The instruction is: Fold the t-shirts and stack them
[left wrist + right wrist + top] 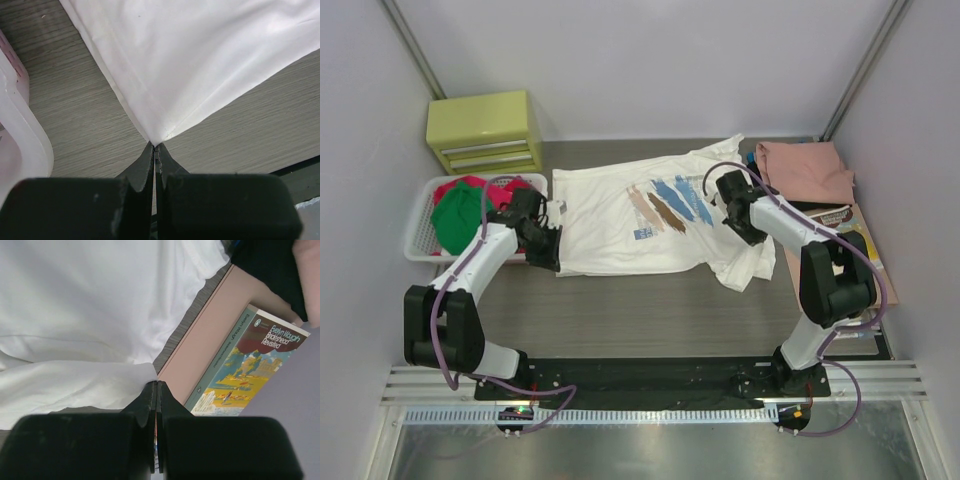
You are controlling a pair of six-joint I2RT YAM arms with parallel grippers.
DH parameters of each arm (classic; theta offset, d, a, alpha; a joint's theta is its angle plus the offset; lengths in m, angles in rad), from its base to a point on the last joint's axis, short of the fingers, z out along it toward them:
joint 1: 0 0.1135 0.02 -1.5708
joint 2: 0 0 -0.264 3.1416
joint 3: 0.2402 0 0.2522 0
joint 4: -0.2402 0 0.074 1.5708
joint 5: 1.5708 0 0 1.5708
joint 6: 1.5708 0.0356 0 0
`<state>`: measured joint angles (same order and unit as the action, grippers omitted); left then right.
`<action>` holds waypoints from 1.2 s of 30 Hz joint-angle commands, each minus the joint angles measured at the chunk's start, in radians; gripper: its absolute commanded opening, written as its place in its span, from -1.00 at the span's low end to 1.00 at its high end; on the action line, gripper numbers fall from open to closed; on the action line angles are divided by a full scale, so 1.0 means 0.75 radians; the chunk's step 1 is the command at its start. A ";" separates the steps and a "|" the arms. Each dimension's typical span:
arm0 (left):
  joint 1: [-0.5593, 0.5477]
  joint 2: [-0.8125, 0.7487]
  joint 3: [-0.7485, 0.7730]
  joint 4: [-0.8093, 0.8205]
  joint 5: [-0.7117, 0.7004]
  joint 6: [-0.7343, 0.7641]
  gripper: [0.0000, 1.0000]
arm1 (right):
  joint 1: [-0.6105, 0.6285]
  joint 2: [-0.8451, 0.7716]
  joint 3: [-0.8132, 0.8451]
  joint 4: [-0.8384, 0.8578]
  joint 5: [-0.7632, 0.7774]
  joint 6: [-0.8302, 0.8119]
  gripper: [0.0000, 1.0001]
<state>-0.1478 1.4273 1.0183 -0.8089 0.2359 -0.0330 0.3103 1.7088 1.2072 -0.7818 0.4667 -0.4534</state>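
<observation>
The left gripper (156, 146) pinches a hem corner of the white t-shirt (610, 232), and the right gripper (156, 384) seemingly a sleeve; open both, letting the cloth go.

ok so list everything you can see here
white printed cloth t-shirt: one, white with blue, brown and pink strokes, spread mid-table
white slotted plastic basket: one, white, table's left
crumpled cloth t-shirts: three, red, green, magenta, in the basket
folded cloth t-shirt: one, salmon-pink, far right
paperback book: one, yellowish cover, right edge
small drawer cabinet: one, yellow-green, far left
wood-grain table: one, grey
left claw: one, black, shut on the white shirt's corner
right claw: one, black, shut on the white shirt's edge
</observation>
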 commanded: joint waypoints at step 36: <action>0.001 -0.179 -0.088 0.119 -0.124 0.099 0.32 | 0.003 0.022 -0.031 0.034 -0.232 0.110 0.31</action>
<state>-0.1478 1.3144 0.9627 -0.7444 0.1600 0.0143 0.3111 1.7164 1.1271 -0.7933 0.2920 -0.3676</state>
